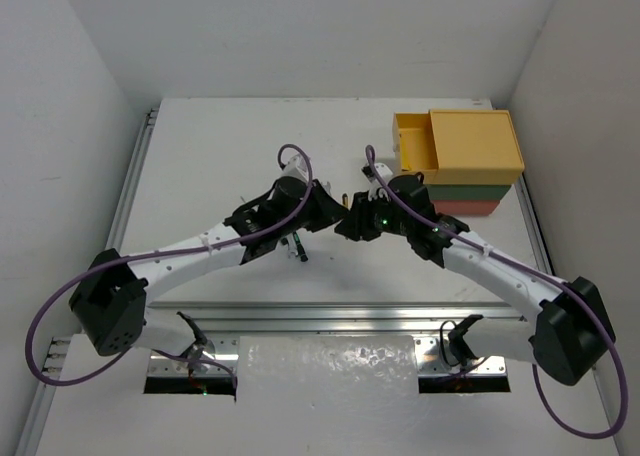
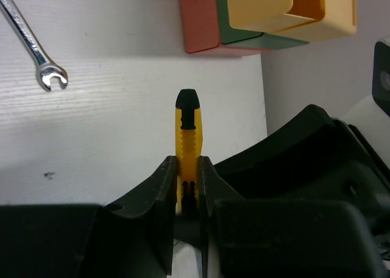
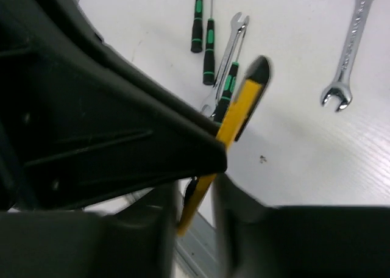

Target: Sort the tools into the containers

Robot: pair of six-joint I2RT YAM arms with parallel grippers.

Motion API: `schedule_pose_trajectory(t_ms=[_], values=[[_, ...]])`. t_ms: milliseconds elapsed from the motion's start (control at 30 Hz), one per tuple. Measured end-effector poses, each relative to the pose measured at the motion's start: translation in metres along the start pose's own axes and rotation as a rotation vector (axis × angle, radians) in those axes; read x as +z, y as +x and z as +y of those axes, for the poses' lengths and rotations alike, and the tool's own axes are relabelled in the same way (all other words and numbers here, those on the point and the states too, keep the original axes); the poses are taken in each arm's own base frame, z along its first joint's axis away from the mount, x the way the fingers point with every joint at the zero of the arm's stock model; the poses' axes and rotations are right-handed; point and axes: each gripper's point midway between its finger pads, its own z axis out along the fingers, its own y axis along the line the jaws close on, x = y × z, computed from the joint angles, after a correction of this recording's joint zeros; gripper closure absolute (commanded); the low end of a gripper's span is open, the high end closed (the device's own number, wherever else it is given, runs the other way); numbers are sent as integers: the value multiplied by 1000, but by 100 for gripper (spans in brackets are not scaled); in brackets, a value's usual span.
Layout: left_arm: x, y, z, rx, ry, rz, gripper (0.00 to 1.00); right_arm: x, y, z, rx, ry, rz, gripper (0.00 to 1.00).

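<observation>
My left gripper (image 2: 187, 162) is shut on a yellow-and-black tool (image 2: 187, 138), which sticks out past its fingertips. In the top view both grippers meet at mid-table, the left gripper (image 1: 330, 214) against the right gripper (image 1: 352, 219). In the right wrist view the same tool (image 3: 241, 104) runs down between my right gripper's (image 3: 195, 192) blurred fingers, which stand close on either side of it. Whether they touch it is unclear. The containers stand stacked at the back right: yellow (image 1: 475, 141) on top with its drawer (image 1: 415, 144) pulled out, green (image 1: 470, 190), then red (image 1: 465, 207).
Green-handled screwdrivers (image 3: 209, 46) and a silver wrench (image 3: 231, 40) lie together on the table. A larger wrench (image 3: 347, 46) lies apart from them. Some tools (image 1: 298, 246) lie under the left arm. The left gripper's black body (image 3: 91, 119) fills much of the right wrist view.
</observation>
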Motion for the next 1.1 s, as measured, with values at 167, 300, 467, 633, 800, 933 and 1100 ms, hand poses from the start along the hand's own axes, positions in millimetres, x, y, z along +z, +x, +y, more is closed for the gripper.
schedule_pose_trajectory(t_ms=[167,300,467,633,800,933,1100], values=[[0,0,-6,-14,18,-11,51,1,-5,-11,19,61,-14,99],[-3,-8,1,-5,-46,-40,0,-7,-11,-14,-8,115,-16,100],[-39,-39,-6,31,-103,-150,0,-35,-80,-20,-104,278,-95,100],[-100,-78,-15,72,-114,-297,0,-76,-183,-54,-152,499,-209,100],[-139,-88,4,123,-189,-350,0,-84,-215,-119,-168,732,-119,98],[-161,-87,28,162,-274,-360,0,-69,-200,-158,-172,828,25,68],[-189,-88,52,204,-361,-381,0,-59,-181,-181,-166,881,164,40]])
